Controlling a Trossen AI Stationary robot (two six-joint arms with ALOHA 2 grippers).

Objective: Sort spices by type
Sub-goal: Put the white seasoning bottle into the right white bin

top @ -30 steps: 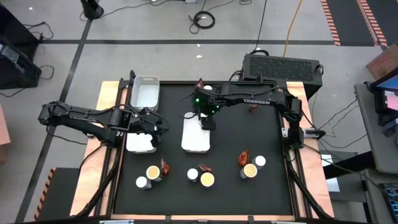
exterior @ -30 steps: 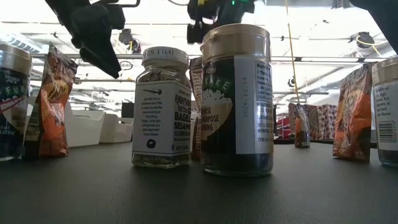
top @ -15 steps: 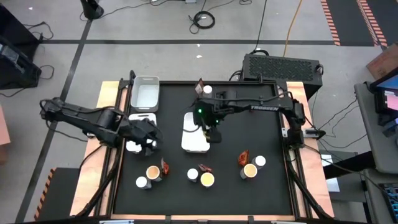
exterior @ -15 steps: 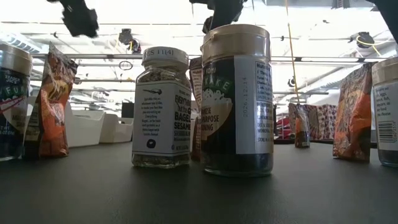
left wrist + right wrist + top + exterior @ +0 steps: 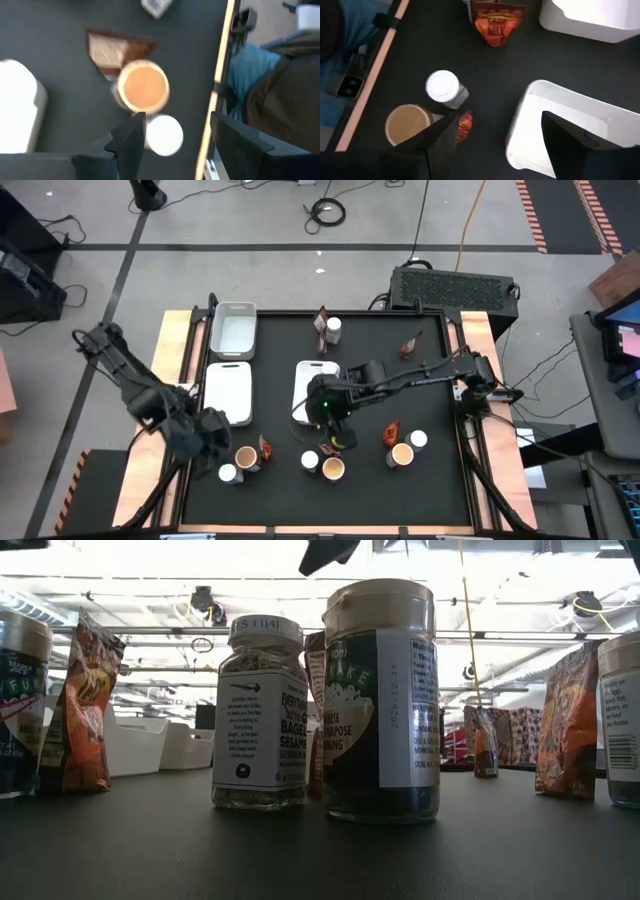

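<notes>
The spices stand in groups on the black table. At the near left are a yellow-topped tub [image 5: 245, 457], a white-capped jar [image 5: 228, 473] and a reddish packet [image 5: 265, 448]. My left gripper [image 5: 205, 435] hovers open above and just left of them, with the tub [image 5: 144, 86] and jar [image 5: 164, 135] ahead of its fingers. My right gripper [image 5: 335, 435] hovers open over the near middle group: jar [image 5: 442, 86], tub [image 5: 409, 124] and packet [image 5: 465, 125]. Nothing is between either pair of fingers.
Three white trays lie on the table: far left [image 5: 233, 330], left [image 5: 227, 390] and centre [image 5: 318, 390]. A third group stands near right [image 5: 402, 453]. A jar and packet [image 5: 328, 325] stand far, and a lone packet [image 5: 410, 345] lies far right. The wooden table edge [image 5: 215, 95] runs close by.
My left gripper has swung from over the left tray toward the table's near left, rising and turning, and now stands by the near-left spices. My right gripper has swept from the centre tray's far end across it toward the near edge. No spice has moved.
</notes>
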